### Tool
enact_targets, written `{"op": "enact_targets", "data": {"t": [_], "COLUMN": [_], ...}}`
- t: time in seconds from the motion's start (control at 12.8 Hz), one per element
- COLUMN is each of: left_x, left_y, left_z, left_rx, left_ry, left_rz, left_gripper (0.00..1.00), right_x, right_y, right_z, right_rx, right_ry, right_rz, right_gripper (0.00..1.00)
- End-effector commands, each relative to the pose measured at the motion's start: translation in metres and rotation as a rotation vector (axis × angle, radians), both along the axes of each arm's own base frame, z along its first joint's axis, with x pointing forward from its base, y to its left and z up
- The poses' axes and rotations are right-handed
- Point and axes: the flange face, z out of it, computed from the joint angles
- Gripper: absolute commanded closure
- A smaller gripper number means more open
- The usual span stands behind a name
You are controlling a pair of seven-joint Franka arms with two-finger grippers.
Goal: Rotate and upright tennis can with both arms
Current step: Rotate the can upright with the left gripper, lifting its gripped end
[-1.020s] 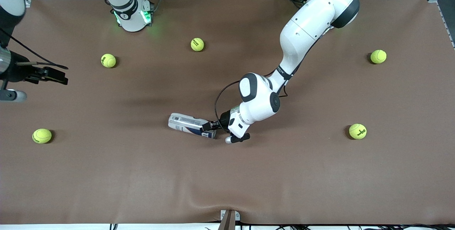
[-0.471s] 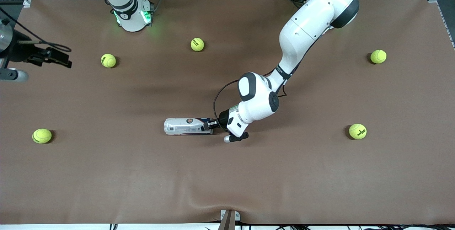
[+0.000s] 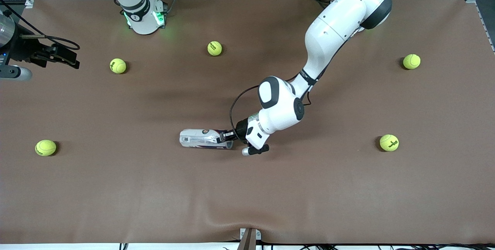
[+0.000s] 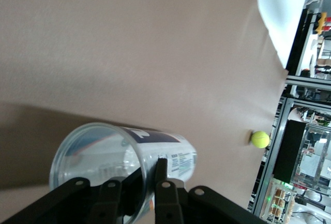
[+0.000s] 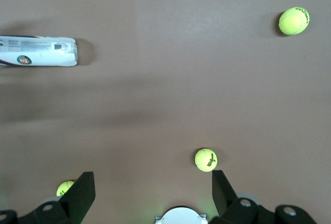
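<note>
The tennis can [image 3: 203, 138] lies on its side in the middle of the brown table, white label up, its long side parallel to the table's front edge. My left gripper [image 3: 226, 137] is shut on the wall of the can's open end. In the left wrist view one finger [image 4: 161, 175] presses the outside of the can [image 4: 170, 149] and the other sits inside the mouth; the left gripper [image 4: 150, 175] pinches the clear rim. My right gripper [image 3: 64, 57] hangs open over the right arm's end of the table, holding nothing. Its view shows the can [image 5: 41, 51] far from the right gripper [image 5: 151, 190].
Several yellow-green tennis balls lie scattered: one [image 3: 117, 65] nearest the right gripper, one [image 3: 214, 48] by the arm bases, one [image 3: 45, 147] and one [image 3: 389, 142] level with the can, one [image 3: 411, 61] toward the left arm's end. The right arm's base [image 3: 145, 16] glows green.
The left gripper has shut on the can's open end, and the can has swung from slanted to parallel with the table's front edge. The right gripper has drifted toward the bases' side.
</note>
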Motion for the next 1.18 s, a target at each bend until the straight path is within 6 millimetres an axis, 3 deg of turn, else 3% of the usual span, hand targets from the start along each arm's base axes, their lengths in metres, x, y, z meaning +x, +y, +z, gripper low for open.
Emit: {"op": "enact_targets", "data": {"t": [0.0, 0.24, 0.39, 0.55, 0.86, 1.1], "left_x": [0.008, 0.017, 0.023, 0.019, 0.003, -0.015], "left_y": [0.011, 0.024, 0.045, 0.055, 0.058, 0.055], "left_z": [0.032, 0.073, 0.100, 0.129, 0.182, 0.201], "left_rx": [-0.009, -0.031, -0.016, 0.050, 0.305, 0.454], "left_ry": [-0.024, 0.001, 0.028, 0.032, 0.052, 0.058], "left_rz": [0.009, 0.020, -0.001, -0.048, -0.137, -0.188], "left_gripper": [1.00, 1.00, 1.00, 1.00, 1.00, 1.00], "right_x": [-0.008, -0.009, -0.010, -0.019, -0.024, -0.024], "right_y": [-0.004, -0.006, -0.015, -0.023, -0.038, -0.043], "right_z": [0.003, 0.012, 0.011, 0.026, 0.027, 0.029], "right_rx": [0.000, 0.005, 0.008, 0.012, 0.005, 0.009], "right_ry": [-0.012, -0.028, -0.019, -0.042, -0.023, -0.024], "right_rz": [0.010, 0.004, -0.012, -0.023, -0.047, -0.062], "right_gripper": [0.00, 0.00, 0.00, 0.00, 0.00, 0.00]}}
